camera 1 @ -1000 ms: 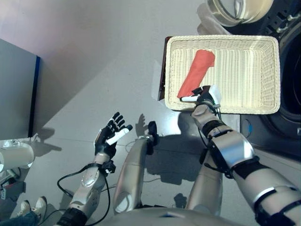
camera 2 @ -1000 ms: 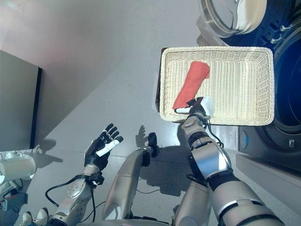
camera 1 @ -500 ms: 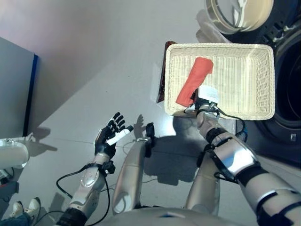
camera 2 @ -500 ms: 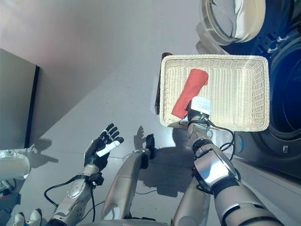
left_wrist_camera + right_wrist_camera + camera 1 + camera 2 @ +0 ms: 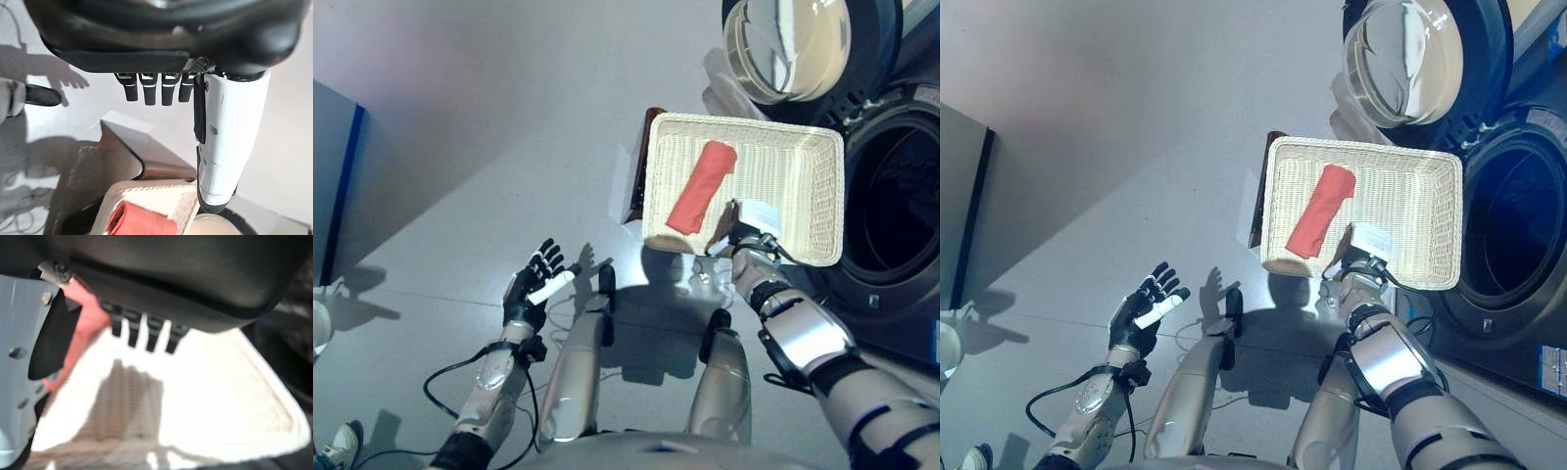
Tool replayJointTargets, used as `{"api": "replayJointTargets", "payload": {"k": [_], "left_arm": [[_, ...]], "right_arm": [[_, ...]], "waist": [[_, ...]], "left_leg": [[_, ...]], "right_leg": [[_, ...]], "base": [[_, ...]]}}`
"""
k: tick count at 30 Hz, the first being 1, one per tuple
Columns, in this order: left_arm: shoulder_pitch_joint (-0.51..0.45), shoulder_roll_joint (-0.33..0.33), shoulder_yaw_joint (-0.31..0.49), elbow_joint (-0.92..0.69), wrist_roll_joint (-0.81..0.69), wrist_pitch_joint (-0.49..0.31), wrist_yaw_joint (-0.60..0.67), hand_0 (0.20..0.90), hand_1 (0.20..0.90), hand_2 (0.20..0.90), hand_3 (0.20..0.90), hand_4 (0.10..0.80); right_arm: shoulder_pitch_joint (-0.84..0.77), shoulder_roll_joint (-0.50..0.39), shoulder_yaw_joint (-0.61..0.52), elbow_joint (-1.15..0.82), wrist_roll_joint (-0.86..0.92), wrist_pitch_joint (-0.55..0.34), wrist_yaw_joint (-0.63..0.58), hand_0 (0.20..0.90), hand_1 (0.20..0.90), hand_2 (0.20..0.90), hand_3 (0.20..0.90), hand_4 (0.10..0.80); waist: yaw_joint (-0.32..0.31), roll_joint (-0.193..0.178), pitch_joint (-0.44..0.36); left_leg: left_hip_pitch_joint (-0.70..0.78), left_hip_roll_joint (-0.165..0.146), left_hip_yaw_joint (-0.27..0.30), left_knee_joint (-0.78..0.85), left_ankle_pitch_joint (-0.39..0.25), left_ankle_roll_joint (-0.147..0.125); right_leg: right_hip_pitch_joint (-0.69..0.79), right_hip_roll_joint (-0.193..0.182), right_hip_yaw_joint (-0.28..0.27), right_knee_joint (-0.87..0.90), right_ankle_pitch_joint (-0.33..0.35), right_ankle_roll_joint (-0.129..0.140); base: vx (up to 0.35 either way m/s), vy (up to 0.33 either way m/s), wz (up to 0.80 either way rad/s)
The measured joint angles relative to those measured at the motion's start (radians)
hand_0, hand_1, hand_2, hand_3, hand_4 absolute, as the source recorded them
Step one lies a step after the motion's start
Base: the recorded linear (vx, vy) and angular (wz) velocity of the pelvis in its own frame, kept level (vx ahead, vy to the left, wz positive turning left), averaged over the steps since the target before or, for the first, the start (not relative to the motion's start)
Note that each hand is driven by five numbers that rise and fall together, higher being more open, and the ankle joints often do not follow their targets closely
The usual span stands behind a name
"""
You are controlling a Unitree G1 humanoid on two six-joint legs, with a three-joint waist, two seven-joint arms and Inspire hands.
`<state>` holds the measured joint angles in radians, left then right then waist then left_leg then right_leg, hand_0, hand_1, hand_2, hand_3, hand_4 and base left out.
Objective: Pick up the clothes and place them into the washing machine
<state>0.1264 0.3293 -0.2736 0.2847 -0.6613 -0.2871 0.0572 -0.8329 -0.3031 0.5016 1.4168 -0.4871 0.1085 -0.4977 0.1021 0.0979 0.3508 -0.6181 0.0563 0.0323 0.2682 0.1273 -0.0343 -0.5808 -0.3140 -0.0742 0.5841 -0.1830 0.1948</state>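
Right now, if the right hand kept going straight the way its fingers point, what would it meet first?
Most likely the red cloth lying in the wicker basket. The right hand is over the basket's near rim, its straight fingers aimed into it; height above the basket floor is unclear.

The grey floor (image 5: pixel 489 127) carries a dark stand (image 5: pixel 634 176), which holds the white wicker basket (image 5: pixel 803 157). The washing machine (image 5: pixel 891 225) stands just beside the basket.
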Motion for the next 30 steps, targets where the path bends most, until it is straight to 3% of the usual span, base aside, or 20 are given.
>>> {"api": "replayJointTargets", "payload": {"k": [5, 6, 12, 17, 23, 25, 30], "left_arm": [[0.001, -0.011, 0.043, 0.018, 0.008, 0.000, 0.009, 0.900, 0.900, 0.900, 0.900, 0.800], [0.003, -0.015, 0.060, 0.029, 0.019, 0.000, 0.008, 0.900, 0.900, 0.900, 0.900, 0.800], [0.000, -0.018, 0.104, 0.040, 0.026, -0.001, 0.007, 0.900, 0.900, 0.900, 0.900, 0.800], [0.006, -0.020, 0.103, 0.040, 0.032, -0.001, 0.004, 0.900, 0.900, 0.900, 0.900, 0.800], [0.021, -0.021, 0.102, 0.040, 0.038, -0.003, -0.013, 0.900, 0.900, 0.900, 0.900, 0.800], [0.024, -0.020, 0.098, 0.039, 0.037, -0.006, -0.014, 0.900, 0.900, 0.900, 0.900, 0.800], [0.023, -0.020, 0.088, 0.039, 0.037, -0.014, -0.014, 0.900, 0.900, 0.900, 0.900, 0.800]], "right_arm": [[0.075, 0.004, 0.018, -0.117, -0.038, -0.010, 0.007, 0.900, 0.900, 0.900, 0.900, 0.800], [0.118, 0.002, 0.028, -0.175, -0.051, -0.007, 0.024, 0.900, 0.900, 0.900, 0.900, 0.800], [0.265, -0.096, 0.102, -0.452, -0.278, -0.021, 0.050, 0.900, 0.900, 0.900, 0.900, 0.800], [0.259, -0.151, 0.176, -0.457, -0.422, -0.020, 0.064, 0.900, 0.900, 0.900, 0.900, 0.800], [0.228, -0.154, 0.303, -0.448, -0.572, -0.024, 0.066, 0.900, 0.900, 0.900, 0.900, 0.800], [0.194, -0.153, 0.357, -0.407, -0.597, -0.024, 0.070, 0.900, 0.900, 0.900, 0.900, 0.800], [0.128, -0.130, 0.372, -0.290, -0.615, -0.022, 0.069, 0.900, 0.900, 0.900, 0.900, 0.800]], "waist": [[-0.007, -0.011, -0.004], [-0.015, -0.028, -0.006], [-0.043, -0.062, -0.003], [-0.030, -0.061, -0.002], [-0.002, -0.047, 0.005], [0.007, -0.036, 0.011], [0.054, -0.023, 0.032]], "left_leg": [[0.009, 0.011, -0.002, -0.017, 0.008, -0.003], [0.023, 0.015, 0.002, -0.027, 0.007, -0.003], [0.034, 0.019, 0.005, -0.027, 0.007, -0.005], [0.034, 0.020, 0.003, -0.027, 0.005, -0.001], [0.032, 0.019, 0.000, -0.029, 0.006, -0.003], [0.025, 0.018, -0.010, -0.030, 0.011, -0.009], [0.013, 0.013, -0.046, -0.031, 0.023, -0.020]], "right_leg": [[0.016, 0.012, -0.007, -0.024, 0.010, -0.004], [0.023, 0.016, -0.007, -0.034, 0.012, -0.006], [0.034, 0.019, -0.007, -0.038, 0.012, -0.013], [0.032, 0.017, -0.007, -0.032, 0.012, -0.015], [0.032, 0.015, -0.013, -0.031, 0.010, -0.016], [0.032, 0.016, -0.025, -0.026, 0.008, -0.019], [0.036, 0.009, -0.067, 0.003, -0.013, -0.026]], "base": [[0.025, -0.024, -0.03], [0.021, -0.031, -0.10], [-0.006, -0.003, -0.04], [0.000, 0.000, 0.00], [-0.004, -0.007, 0.01], [-0.007, -0.052, 0.14], [-0.009, -0.044, 0.23]]}}
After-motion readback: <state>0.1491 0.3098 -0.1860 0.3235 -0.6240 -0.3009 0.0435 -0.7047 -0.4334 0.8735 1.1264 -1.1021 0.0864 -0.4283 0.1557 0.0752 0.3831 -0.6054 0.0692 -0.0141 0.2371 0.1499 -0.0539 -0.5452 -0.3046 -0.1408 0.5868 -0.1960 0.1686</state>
